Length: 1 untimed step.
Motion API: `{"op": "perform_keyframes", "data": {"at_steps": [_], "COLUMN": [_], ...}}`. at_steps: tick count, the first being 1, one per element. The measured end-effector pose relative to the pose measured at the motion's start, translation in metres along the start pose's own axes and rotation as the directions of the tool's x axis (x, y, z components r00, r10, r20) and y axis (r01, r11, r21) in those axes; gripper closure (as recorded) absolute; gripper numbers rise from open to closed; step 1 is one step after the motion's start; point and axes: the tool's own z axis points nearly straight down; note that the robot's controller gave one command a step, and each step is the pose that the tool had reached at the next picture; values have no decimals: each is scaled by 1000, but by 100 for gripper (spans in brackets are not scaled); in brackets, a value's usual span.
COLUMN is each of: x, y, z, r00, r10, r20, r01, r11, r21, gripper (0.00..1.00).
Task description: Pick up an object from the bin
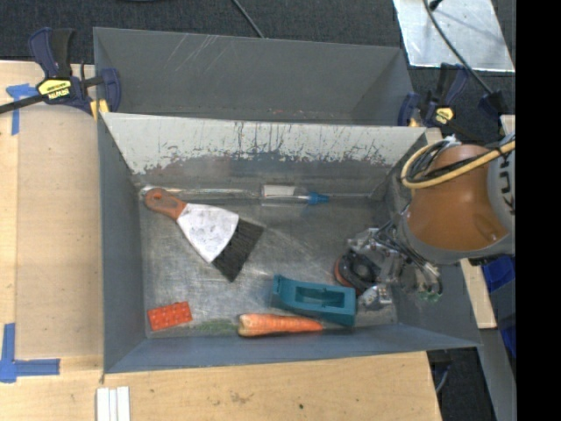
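Hanging low at the right of the bin (123,261), the gripper (382,274) sits beneath its orange cover (451,209), over a small dark round thing (353,271) with a red edge on the floor; whether it is open, closed or holding anything cannot be told. Just near and left of it lies a teal block (314,298), close against a carrot (279,324) along the near wall, with a red brick (169,316) further left. Well apart on the left lies a brush (210,231) — orange handle, black bristles — and a clear pen (285,194) rests by the far wall.
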Motion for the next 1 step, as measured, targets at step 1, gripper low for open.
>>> {"op": "perform_keyframes", "data": {"at_steps": [1], "x": [5], "y": [4], "z": [2], "r00": [999], "r10": [36], "r20": [-13], "r01": [-36], "r11": [999], "r21": [-4], "gripper": [0]}}
